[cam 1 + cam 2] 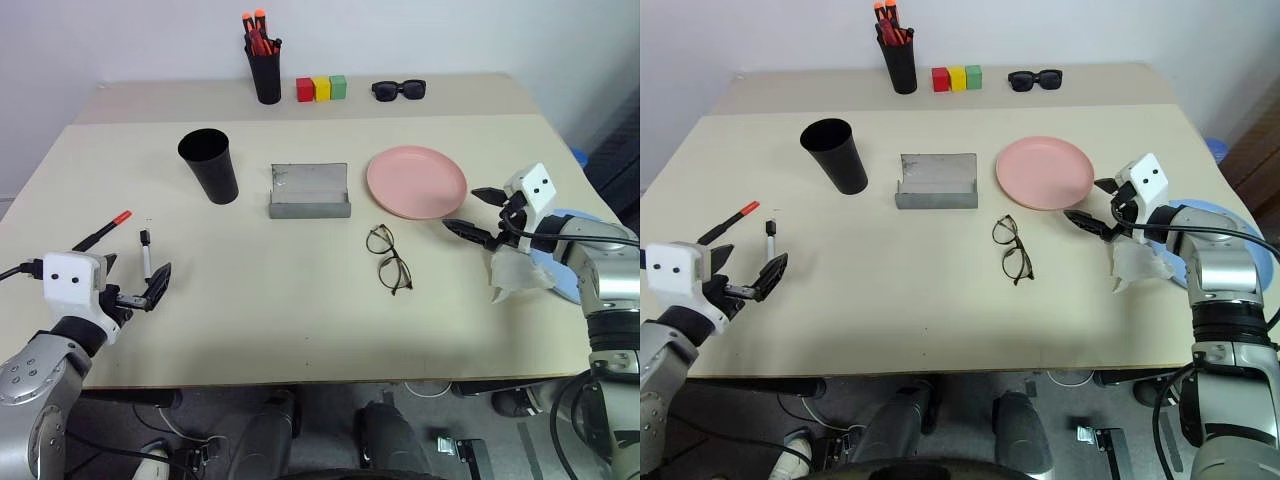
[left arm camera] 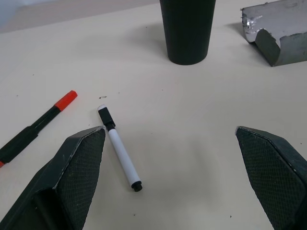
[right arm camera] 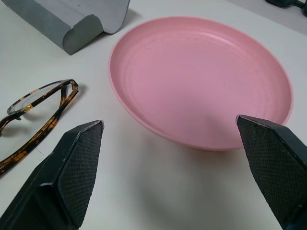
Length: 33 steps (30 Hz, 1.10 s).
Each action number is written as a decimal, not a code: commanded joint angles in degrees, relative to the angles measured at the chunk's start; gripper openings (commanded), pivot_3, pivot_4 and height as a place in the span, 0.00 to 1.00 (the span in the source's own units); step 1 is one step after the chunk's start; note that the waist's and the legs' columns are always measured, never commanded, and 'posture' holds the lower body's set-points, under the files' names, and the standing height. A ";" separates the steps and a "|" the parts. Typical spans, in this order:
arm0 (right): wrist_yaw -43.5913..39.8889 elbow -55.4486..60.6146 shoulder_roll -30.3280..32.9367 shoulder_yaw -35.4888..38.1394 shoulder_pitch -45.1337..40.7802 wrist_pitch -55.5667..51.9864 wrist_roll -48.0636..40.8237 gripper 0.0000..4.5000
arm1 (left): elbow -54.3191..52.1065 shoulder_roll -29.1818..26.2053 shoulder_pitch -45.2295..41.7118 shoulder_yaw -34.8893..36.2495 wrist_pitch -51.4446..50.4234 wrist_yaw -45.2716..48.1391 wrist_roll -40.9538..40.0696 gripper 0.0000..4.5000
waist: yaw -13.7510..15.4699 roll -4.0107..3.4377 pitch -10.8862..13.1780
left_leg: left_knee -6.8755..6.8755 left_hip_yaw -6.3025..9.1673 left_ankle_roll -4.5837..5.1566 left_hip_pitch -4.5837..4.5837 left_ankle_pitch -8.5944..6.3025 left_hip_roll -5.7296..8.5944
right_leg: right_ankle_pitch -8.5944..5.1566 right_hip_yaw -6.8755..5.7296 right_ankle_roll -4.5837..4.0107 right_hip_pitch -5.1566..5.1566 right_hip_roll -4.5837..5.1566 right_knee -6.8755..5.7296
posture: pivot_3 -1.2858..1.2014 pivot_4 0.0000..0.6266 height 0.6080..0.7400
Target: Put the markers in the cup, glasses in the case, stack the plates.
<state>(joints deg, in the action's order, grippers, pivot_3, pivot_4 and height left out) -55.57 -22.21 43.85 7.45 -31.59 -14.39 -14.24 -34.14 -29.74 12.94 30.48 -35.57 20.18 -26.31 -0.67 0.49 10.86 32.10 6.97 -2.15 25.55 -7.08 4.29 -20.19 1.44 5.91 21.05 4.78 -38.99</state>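
Across the tabletop [image 1: 300, 320] from my head cameras, my left claw [image 1: 135, 285] hangs wide open and empty near the left edge, just short of the red-capped marker [image 1: 103, 231] and the white marker [image 1: 146, 254], which lie side by side, apart. Beyond them stands the cup [image 1: 209, 165], upright, and beside it the case [image 1: 310, 190], lid up. Between the case and the near edge lie the glasses [image 1: 388, 258], folded shut. My right claw [image 1: 478, 212] is spread wide too, holding nothing, next to the pink plate [image 1: 416, 181]; the blue plate [image 1: 1240, 250] lies at the right edge under my right arm, with a crumpled white tissue [image 1: 515, 275] on it.

Seen from my left wrist, my fingers [image 2: 76, 172] stand far apart, the white marker between them on the surface, the cup and the case farther on.

From my right wrist, the open fingers [image 3: 72, 172] frame the pink plate's near rim, glasses off to one side.
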 commanded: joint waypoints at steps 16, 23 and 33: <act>1.54 3.70 -2.82 -0.96 -1.08 -0.16 -0.43 1.00 | 0.24 0.04 0.76 2.77 2.45 -0.37 -0.03 0.99 | -0.02 0.00 0.00 | 0.00 0.00 0.00 0.00 0.00 0.00 | 0.00 0.01 0.00 0.01 0.00 0.00 | 0.52 0.24 0.95; 3.57 7.29 -4.58 -0.92 0.67 -1.00 -0.74 1.00 | 2.66 -0.36 -2.24 0.86 2.60 -0.75 0.85 0.99 | -0.01 0.00 0.00 | -0.01 0.00 0.00 0.00 0.00 0.00 | 0.00 0.01 0.00 0.01 -0.01 0.00 | 0.52 0.24 0.95; 6.63 11.84 -6.53 -1.41 2.47 -3.11 -1.03 1.00 | 4.00 0.06 -4.29 -0.99 3.15 -0.48 1.52 0.99 | -0.14 0.01 0.00 | 0.00 0.01 0.00 0.01 0.00 0.00 | 0.01 0.01 0.02 0.02 -0.02 0.00 | 0.52 0.24 0.95</act>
<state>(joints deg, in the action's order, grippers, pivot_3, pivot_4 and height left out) -49.38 -13.24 37.30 5.85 -28.89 -17.32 -14.66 -29.40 -29.48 8.44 28.59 -34.07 19.75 -25.16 -0.80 0.50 10.86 32.09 6.98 -2.14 25.56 -7.08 4.28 -20.18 1.45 5.93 21.08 4.75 -38.99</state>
